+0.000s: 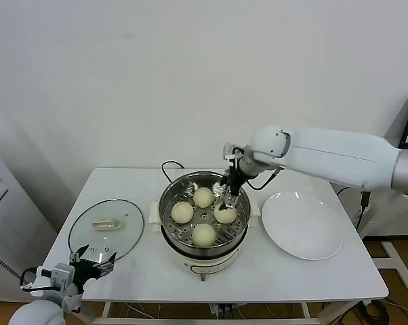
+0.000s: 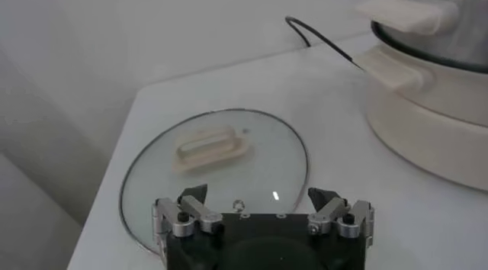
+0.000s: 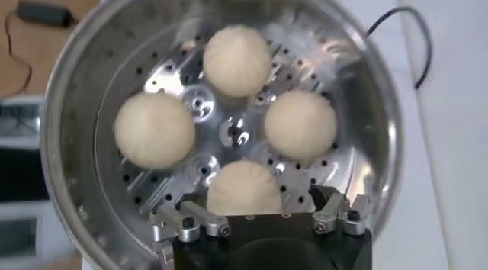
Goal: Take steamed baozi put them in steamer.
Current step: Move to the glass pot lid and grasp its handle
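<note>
The steamer (image 1: 167, 201) stands mid-table, a shiny pot on a white base. Four cream-white baozi lie on its perforated tray: far (image 1: 203, 197), left (image 1: 182, 212), right (image 1: 225, 214) and near (image 1: 204, 234). My right gripper (image 1: 228, 200) hangs inside the pot just above the right baozi, open. In the right wrist view that baozi (image 3: 244, 189) sits between the spread fingers of the right gripper (image 3: 250, 205), apart from both. The three others (image 3: 237, 59) (image 3: 154, 130) (image 3: 300, 124) lie beyond. My left gripper (image 1: 94, 257) is moving slowly, open, at the table's front left.
A flat white plate (image 1: 302, 227) lies right of the steamer with nothing on it. The glass lid (image 1: 106, 227) with a cream handle lies left of it, under my left gripper (image 2: 258, 195) in the left wrist view. A black cord (image 1: 169, 164) runs behind the steamer.
</note>
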Robot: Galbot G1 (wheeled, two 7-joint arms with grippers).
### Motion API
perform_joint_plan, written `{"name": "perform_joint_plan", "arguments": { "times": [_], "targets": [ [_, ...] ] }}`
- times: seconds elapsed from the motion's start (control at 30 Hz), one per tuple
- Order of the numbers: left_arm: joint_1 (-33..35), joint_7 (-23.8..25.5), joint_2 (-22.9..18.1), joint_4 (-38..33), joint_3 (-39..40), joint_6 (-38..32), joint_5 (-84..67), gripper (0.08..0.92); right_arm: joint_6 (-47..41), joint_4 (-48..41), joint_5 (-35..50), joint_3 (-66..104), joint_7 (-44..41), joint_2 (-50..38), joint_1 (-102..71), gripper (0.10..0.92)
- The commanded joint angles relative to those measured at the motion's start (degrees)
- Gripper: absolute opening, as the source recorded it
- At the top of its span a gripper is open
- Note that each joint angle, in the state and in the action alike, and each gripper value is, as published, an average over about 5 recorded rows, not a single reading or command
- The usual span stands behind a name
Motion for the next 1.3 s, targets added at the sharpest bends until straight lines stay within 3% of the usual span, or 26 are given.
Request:
{"name": "perform_joint_plan", "arguments": {
  "times": [0.03,0.2,0.33,0.63,1.0,1.3],
  "targets": [
    [-1.3,0.3,-0.4,0.4,-0.9,-0.8,1.1,0.823,7.8,0.9,6.5,29.3,11.1,-16.0,-17.3,0.823],
    [-3.8,0.9,-1.1,1.1,-0.6,-1.2,2.0,0.823,16.3,4.5,5.2,52.9,24.8,-22.4,-40.4,0.823],
    [-5.8,1.0,-1.6,2.2,-0.3,-1.9,2.3,0.823,22.3,7.2,1.1,71.4,30.7,-22.9,-59.5,0.823],
    [-7.4,3.4,0.2,5.7,0.4,-7.5,11.8,0.823,28.1,10.3,-13.3,109.7,35.7,-8.8,-95.3,0.823],
    [-7.9,5.1,0.3,15.3,1.9,-21.6,52.8,0.823,28.0,12.0,-21.2,122.3,33.9,5.6,-108.2,0.823],
    [-12.8,4.4,-5.0,24.6,2.3,-33.7,82.1,0.823,29.3,11.3,-24.6,126.4,31.4,13.3,-110.5,0.823]
  ]
}}
